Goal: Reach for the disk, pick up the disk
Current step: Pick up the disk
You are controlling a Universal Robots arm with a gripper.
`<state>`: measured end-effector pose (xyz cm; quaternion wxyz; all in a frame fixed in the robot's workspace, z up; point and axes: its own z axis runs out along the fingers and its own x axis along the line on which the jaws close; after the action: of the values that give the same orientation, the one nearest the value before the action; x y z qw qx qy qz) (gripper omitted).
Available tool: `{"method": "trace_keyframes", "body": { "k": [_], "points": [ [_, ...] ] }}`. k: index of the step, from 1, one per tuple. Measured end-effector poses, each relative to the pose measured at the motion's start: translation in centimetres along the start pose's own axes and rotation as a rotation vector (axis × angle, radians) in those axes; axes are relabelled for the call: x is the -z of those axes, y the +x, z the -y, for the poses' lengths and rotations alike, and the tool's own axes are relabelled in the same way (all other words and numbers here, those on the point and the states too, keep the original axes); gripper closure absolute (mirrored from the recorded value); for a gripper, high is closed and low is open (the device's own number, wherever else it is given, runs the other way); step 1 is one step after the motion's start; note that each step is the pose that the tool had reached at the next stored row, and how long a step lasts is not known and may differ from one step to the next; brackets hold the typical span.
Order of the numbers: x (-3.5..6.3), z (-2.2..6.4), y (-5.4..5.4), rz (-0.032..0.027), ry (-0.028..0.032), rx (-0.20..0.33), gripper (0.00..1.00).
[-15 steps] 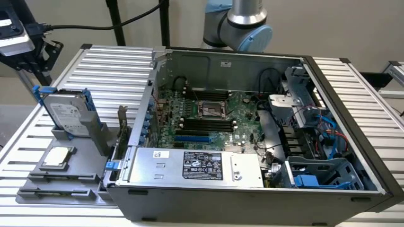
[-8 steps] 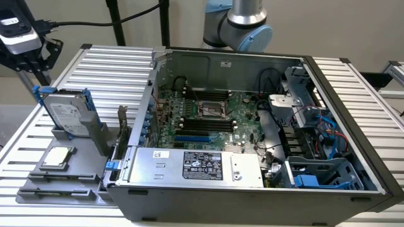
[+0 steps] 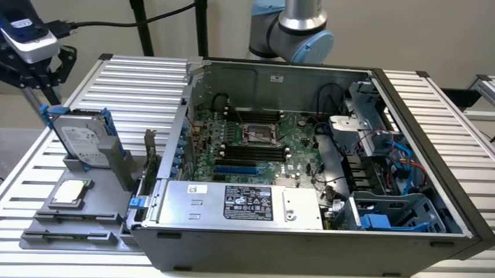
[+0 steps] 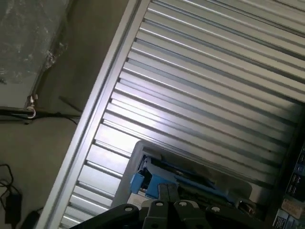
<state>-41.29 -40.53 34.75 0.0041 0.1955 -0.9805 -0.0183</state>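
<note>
Gripper (image 3: pixel 40 92) hangs at the exterior view's far left, fingers drawn fully together with nothing clamped between them. Its tips sit just above the upper corner of the disk (image 3: pixel 81 139), near the blue frame's top edge; whether they touch that frame cannot be told. In the wrist view the closed gripper (image 4: pixel 167 196) points down at the disk (image 4: pixel 155 183), whose blue edge shows just past the fingers.

The disk stands upright, leaning back a little, in a slot of the grey fixture tray (image 3: pixel 77 234) on the slatted aluminium table (image 3: pixel 131 81), to the exterior view's left of the open computer case (image 3: pixel 309 240). Its silver face carries a white printed label; the print is too small to read.

A square silver processor chip (image 3: pixel 71 191) lies flat on the same tray, nearer the camera than the disk.

Inside the case, the silver power supply box (image 3: pixel 302 208) bears a black label (image 3: pixel 249 202) with white text and marks, plus a small white sticker (image 3: pixel 198 188) at one corner; neither can be read. Another small sticker (image 3: pixel 276 76) sits on the case's back wall, also illegible.
</note>
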Motion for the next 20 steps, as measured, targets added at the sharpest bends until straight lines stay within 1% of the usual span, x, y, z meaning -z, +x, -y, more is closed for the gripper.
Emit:
{"method": "trace_keyframes", "body": {
  "k": [20],
  "points": [
    [0.17,0.0,0.0,-0.0136,0.0003,0.363,0.89]
  ]
}}
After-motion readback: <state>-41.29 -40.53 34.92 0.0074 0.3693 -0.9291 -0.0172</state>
